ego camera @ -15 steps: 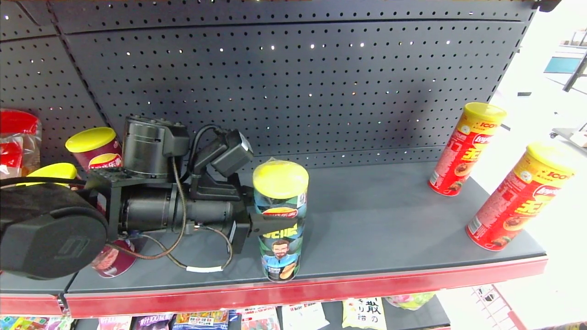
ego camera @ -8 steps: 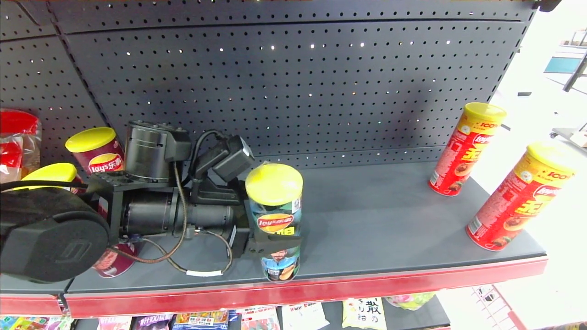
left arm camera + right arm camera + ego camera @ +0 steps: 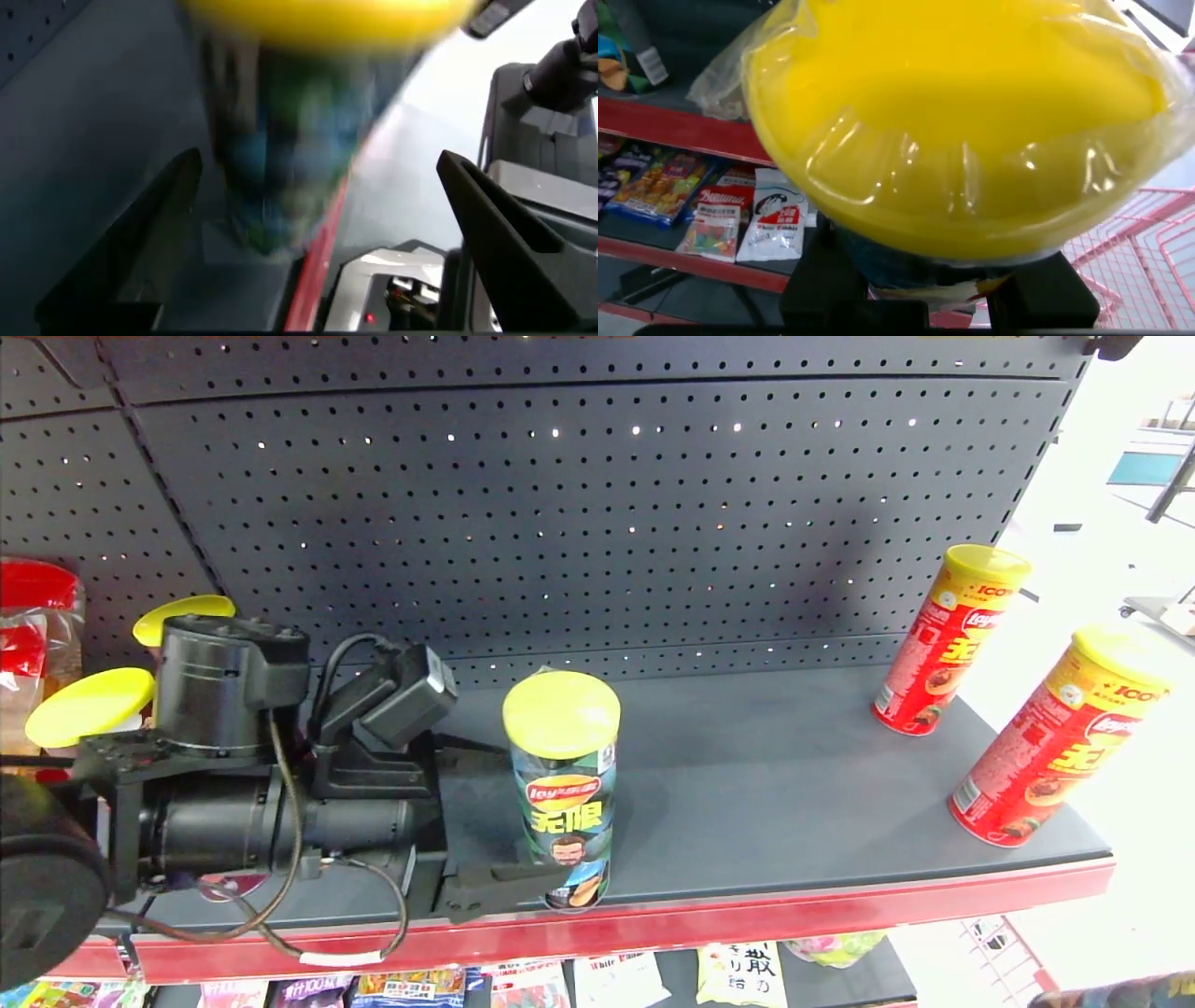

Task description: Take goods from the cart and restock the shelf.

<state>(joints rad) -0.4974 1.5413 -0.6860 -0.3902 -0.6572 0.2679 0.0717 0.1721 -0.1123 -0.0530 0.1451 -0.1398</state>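
Observation:
A green-blue chips can (image 3: 564, 784) with a yellow lid stands upright near the front edge of the grey shelf (image 3: 766, 793). My left gripper (image 3: 519, 814) is open beside it, one finger low along the shelf front and the other behind the can, neither clamping it. From the left wrist, the same can (image 3: 299, 159) shows blurred between the spread fingers (image 3: 159, 224) of the left gripper (image 3: 318, 219). My right gripper (image 3: 924, 294) is shut on a second yellow-lidded can (image 3: 962, 121) wrapped in clear film, held in front of the lower shelves.
Two red chips cans (image 3: 948, 639) (image 3: 1060, 751) stand at the shelf's right end. Maroon cans with yellow lids (image 3: 89, 705) stand behind my left arm. The perforated back panel (image 3: 597, 523) closes the rear. Snack packets (image 3: 710, 201) fill the lower shelves, with a pink cart (image 3: 1158, 271) beside them.
My left gripper opened and let go of the green-blue can, then drew back to the left and lower. The can stays upright on the shelf.

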